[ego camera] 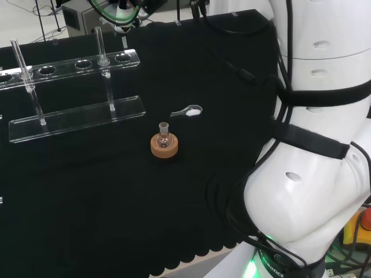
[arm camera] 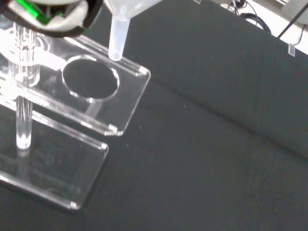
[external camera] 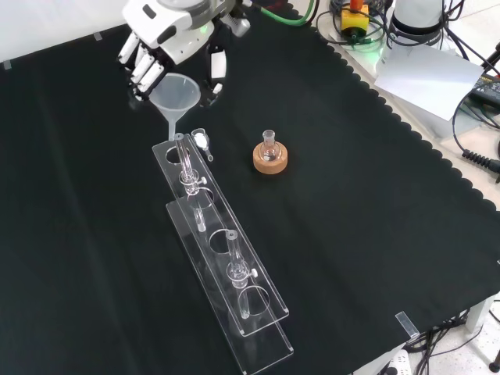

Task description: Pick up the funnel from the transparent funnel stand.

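In the front view we saw the hand (external camera: 168,35) with its fingers (external camera: 141,66) and thumb curled round the funnel (external camera: 173,95), holding it upright with the spout tip just above the far end of the transparent funnel stand (external camera: 258,301). A small flask (external camera: 269,145) sat on a cork ring (external camera: 270,159) nearby.

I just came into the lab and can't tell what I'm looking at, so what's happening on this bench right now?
The robot's hand has its fingers around a clear funnel at the far end of the see-through rack. The wrist view shows the funnel's spout out of the rack's end hole and hanging just above the rack's edge. Nearby on the black cloth stand a small flask on a cork ring and a small scoop.
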Available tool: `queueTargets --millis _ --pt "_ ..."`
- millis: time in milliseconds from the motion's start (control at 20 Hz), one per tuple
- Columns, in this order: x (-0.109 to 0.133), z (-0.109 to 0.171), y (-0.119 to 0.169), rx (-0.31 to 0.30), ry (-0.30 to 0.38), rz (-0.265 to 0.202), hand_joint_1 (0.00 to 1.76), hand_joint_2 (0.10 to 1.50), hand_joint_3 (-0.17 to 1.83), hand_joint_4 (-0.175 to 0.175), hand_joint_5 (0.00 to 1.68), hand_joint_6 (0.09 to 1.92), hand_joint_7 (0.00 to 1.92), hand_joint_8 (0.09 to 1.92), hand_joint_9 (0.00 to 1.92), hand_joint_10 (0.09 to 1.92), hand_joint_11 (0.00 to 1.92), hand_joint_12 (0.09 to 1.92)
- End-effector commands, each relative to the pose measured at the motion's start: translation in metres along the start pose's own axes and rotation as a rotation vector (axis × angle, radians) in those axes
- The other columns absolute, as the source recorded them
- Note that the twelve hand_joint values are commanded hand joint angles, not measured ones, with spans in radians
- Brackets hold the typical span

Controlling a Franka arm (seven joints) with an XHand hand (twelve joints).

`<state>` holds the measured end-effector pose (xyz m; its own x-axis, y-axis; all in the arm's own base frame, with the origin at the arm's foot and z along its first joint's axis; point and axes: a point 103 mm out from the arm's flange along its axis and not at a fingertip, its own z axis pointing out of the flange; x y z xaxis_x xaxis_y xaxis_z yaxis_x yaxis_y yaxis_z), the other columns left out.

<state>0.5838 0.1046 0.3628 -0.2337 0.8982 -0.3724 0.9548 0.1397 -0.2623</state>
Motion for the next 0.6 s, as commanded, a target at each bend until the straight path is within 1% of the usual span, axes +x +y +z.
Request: queueTargets --millis 50,200,600 --pt "-0.002 -0.008 -0.043 -0.031 -0.004 0.029 0.94 0.67 0.69 -0.007 0.71 0.89 0.73 0.76 0.99 0.54 0.57 1.25" --pt "-0.003 -0.011 -0.072 -0.026 0.007 0.043 0.94 0.67 0.69 -0.007 0.71 0.89 0.73 0.76 0.99 0.54 0.57 1.25" --pt "0.004 -0.001 -0.122 -0.013 0.025 0.079 0.94 0.67 0.7 -0.014 0.71 0.9 0.71 0.76 0.99 0.54 0.57 1.25"
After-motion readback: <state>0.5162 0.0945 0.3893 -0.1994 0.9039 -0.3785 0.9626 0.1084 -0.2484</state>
